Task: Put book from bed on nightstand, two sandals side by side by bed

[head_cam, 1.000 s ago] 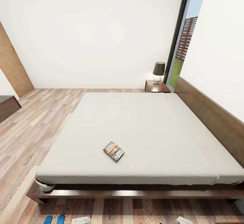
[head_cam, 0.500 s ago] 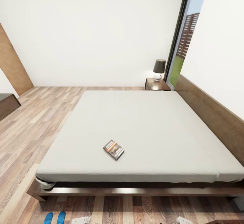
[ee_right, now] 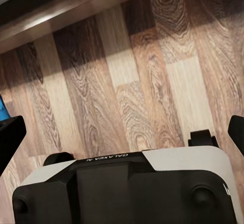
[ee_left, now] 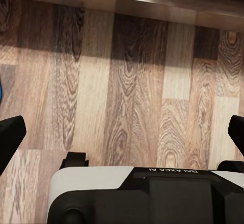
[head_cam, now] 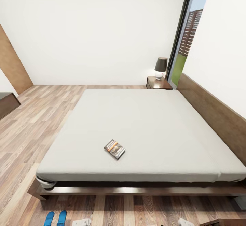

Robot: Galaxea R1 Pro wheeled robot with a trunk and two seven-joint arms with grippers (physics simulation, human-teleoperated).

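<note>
Two blue sandals (head_cam: 55, 218) lie side by side on the wood-plank floor (head_cam: 27, 130) just off the near left corner of the bed (head_cam: 136, 127), at the lower edge of the head view. On the pale mattress, the book (head_cam: 114, 149) rests flat toward the near side, a little left of the middle, turned at an angle; its dark cover carries an orange band, but the lettering is too small to read. At the far right corner of the bed, beside the headboard (head_cam: 212, 113), stands the nightstand (head_cam: 159, 82) with a dark-shaded lamp (head_cam: 160, 67) on its top, next to a tall dark-framed window (head_cam: 186, 38).

Both wrist cameras look down on bare floor planks below the bed's brown frame. The left gripper (ee_left: 122, 132) has its fingers spread wide with nothing between them, and the right gripper (ee_right: 122, 132) is likewise spread apart and holds nothing. "GALAXEA AI" is printed on each gripper body, seen upside down.
</note>
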